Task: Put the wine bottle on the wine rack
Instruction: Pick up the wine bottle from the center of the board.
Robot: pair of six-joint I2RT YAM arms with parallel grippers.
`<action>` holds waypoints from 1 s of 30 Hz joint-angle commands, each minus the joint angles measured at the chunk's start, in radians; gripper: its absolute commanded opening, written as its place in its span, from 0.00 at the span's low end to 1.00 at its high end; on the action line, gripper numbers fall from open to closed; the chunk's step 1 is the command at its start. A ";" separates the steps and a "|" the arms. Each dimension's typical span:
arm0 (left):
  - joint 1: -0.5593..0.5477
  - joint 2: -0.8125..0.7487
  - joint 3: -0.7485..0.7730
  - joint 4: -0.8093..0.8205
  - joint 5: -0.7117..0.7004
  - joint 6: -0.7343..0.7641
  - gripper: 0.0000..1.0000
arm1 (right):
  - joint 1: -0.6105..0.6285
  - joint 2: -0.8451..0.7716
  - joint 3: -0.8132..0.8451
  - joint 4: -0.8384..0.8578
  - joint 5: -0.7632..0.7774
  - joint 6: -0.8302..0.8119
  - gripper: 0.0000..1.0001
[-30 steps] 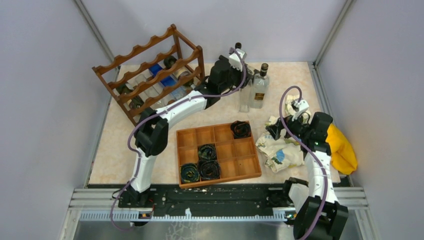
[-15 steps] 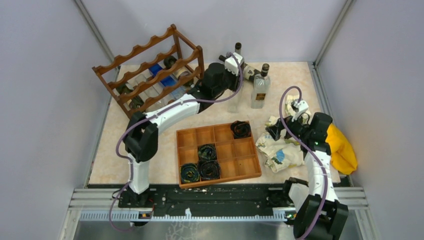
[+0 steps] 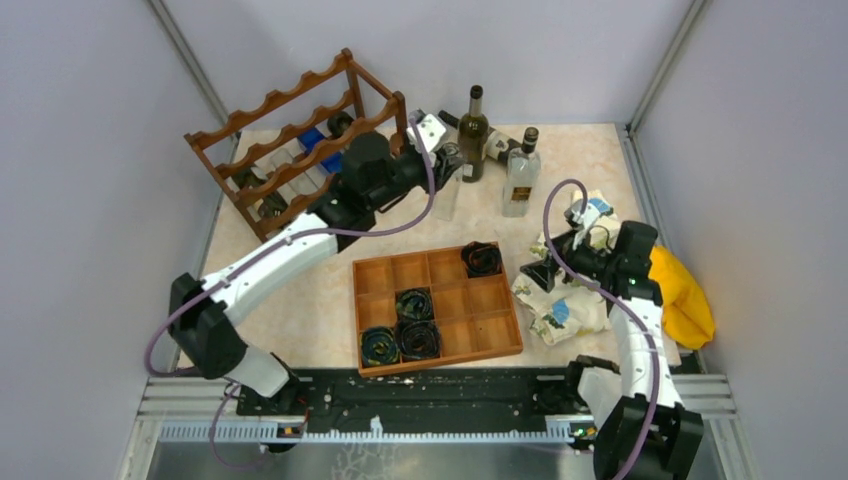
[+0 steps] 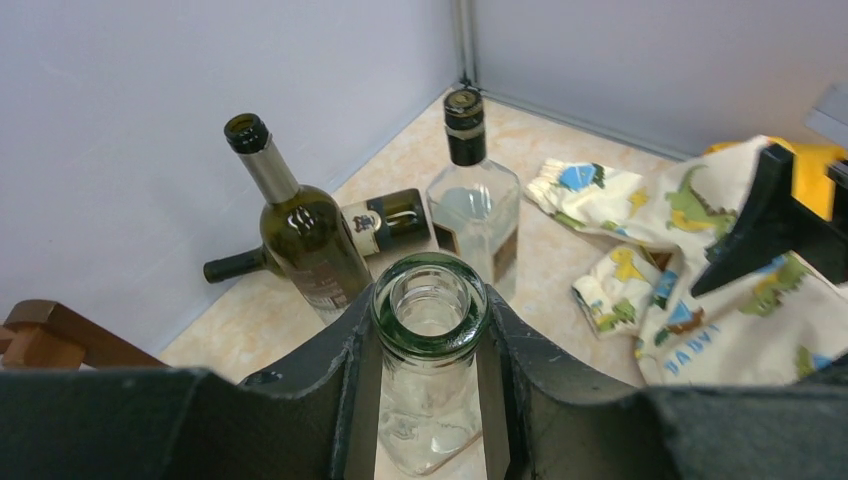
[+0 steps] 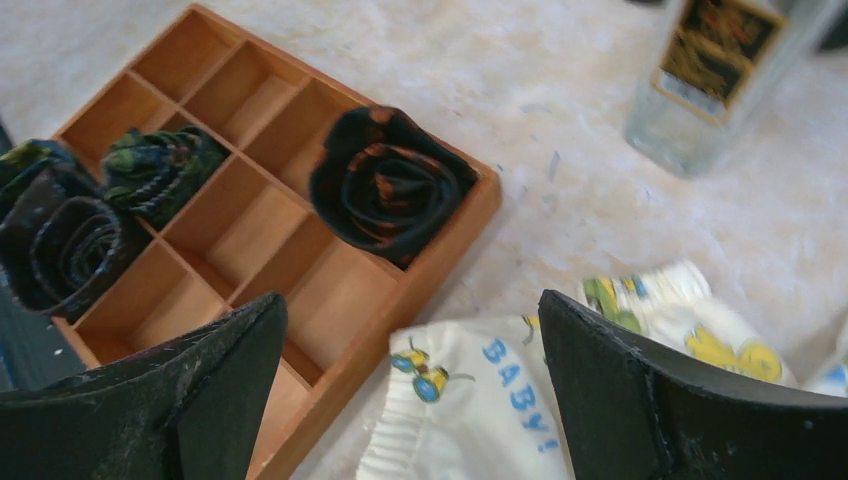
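A clear glass wine bottle with a green-tinted rim hangs by its neck in my left gripper, whose jaws are shut on it. In the top view the left gripper holds the clear bottle just right of the dark reddish-brown wine rack, which stands at the back left with several bottles lying in it. Over the dinosaur-print baby cloth, my right gripper is open and empty. From the top, the right gripper is at the cloth's left edge.
A dark green bottle stands at the back, another dark bottle lies behind it, and a square clear bottle stands to their right. An orange-brown compartment tray holds rolled dark ties. A yellow cloth lies far right.
My left arm has swung left toward the rack with the clear bottle in its grip, uncovering the dark green bottle. My right gripper has shifted slightly left over the cloth.
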 commanded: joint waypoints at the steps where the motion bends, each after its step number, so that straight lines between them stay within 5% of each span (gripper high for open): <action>1: -0.001 -0.147 -0.066 -0.050 0.094 0.027 0.00 | 0.096 0.002 0.131 -0.139 -0.122 -0.279 0.94; 6: -0.001 -0.270 -0.140 -0.133 0.140 -0.011 0.00 | 0.231 -0.019 0.191 -0.117 -0.174 -0.438 0.96; 18: -0.001 -0.519 -0.352 -0.085 0.131 -0.185 0.00 | 0.795 0.154 0.398 0.245 0.261 -0.052 0.94; 30: -0.002 -0.585 -0.420 -0.064 0.182 -0.270 0.00 | 0.971 0.283 0.422 0.391 0.416 0.216 0.98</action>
